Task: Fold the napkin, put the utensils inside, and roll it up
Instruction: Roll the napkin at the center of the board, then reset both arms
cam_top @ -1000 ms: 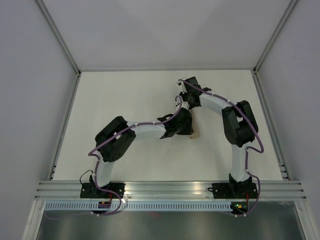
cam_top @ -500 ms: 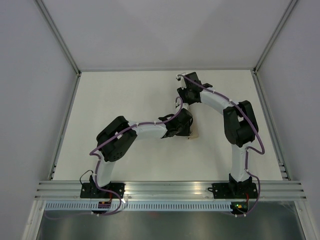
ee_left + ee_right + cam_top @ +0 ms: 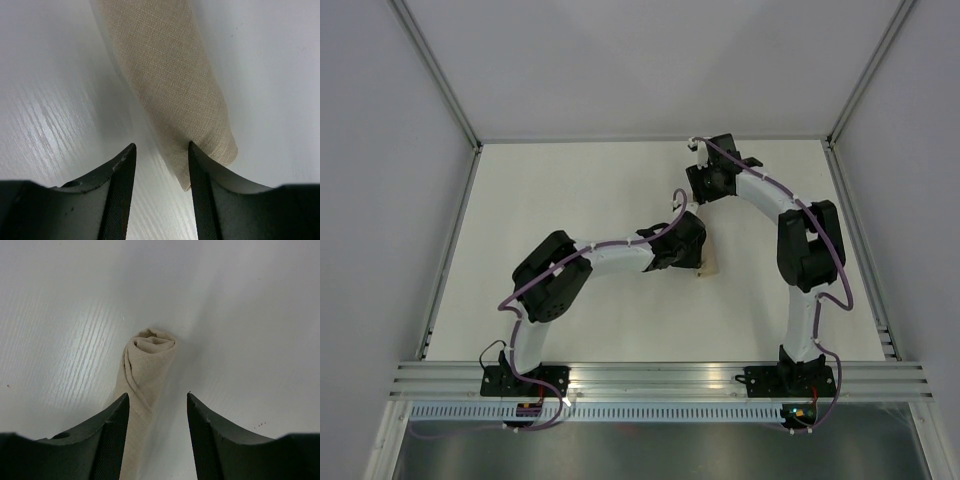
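Note:
The tan napkin (image 3: 708, 265) lies rolled into a tight tube on the white table. In the left wrist view the roll (image 3: 170, 85) runs away from my left gripper (image 3: 161, 165), which is open; the roll's near end lies by the right finger (image 3: 210, 200). In the right wrist view the roll (image 3: 145, 370) shows its spiral end, and its length passes by the left finger (image 3: 107, 445) of my open right gripper (image 3: 157, 412). In the top view my left gripper (image 3: 690, 248) covers most of the roll, and my right gripper (image 3: 705, 188) is just beyond its far end. No utensils show.
The white table (image 3: 570, 200) is walled by grey panels on three sides, with an aluminium rail (image 3: 660, 375) at the near edge. Both arms reach towards the table's middle right.
My right gripper has risen a little and shifted slightly farther away, just beyond the roll's far end. My left gripper has shifted slightly but stays over the roll. The roll has not moved.

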Robot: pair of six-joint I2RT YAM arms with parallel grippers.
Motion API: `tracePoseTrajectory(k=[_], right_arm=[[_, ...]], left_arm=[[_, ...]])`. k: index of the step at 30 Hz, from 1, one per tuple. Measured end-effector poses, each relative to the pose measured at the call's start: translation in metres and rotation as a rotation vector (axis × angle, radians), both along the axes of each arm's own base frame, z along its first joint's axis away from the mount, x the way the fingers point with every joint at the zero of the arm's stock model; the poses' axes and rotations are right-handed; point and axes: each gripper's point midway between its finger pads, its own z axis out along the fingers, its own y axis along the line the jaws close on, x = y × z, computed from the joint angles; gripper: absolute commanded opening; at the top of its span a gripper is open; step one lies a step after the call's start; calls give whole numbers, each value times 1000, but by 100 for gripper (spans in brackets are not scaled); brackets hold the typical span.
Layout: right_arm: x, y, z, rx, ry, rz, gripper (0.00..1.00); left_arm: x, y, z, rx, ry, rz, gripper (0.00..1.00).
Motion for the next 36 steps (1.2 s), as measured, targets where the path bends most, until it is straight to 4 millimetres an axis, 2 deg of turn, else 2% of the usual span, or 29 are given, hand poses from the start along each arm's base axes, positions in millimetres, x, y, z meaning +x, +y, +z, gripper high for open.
tracePoseTrajectory(k=[3,10,17,19,22,27,29,32,36], right_arm=[[-4,-4,3,18,10,2,56],[-12,-14,26,60,-10,2,56],[-19,-32,28,103,9,-4,57],[-22,-43,30,131,18,-10,58],[-26,-73,47,191,-2,-51,60],[-41,-147,100,256,-126,-165,62],[-52,-170,121,269,-185,-197,64],[-77,-197,151,283,-277,-232,70],[-110,-222,171,261,-368,-278,75]], left_arm=[[6,-3,8,-8,-16,-7,53],[23,-9,27,-46,-45,-12,53],[37,2,38,-64,-58,12,54],[40,12,54,-76,-77,23,57],[45,34,90,-104,-132,39,60],[56,86,171,-163,-280,87,63],[56,108,192,-173,-326,106,64],[51,138,214,-176,-384,128,66],[35,166,220,-153,-412,130,67]])
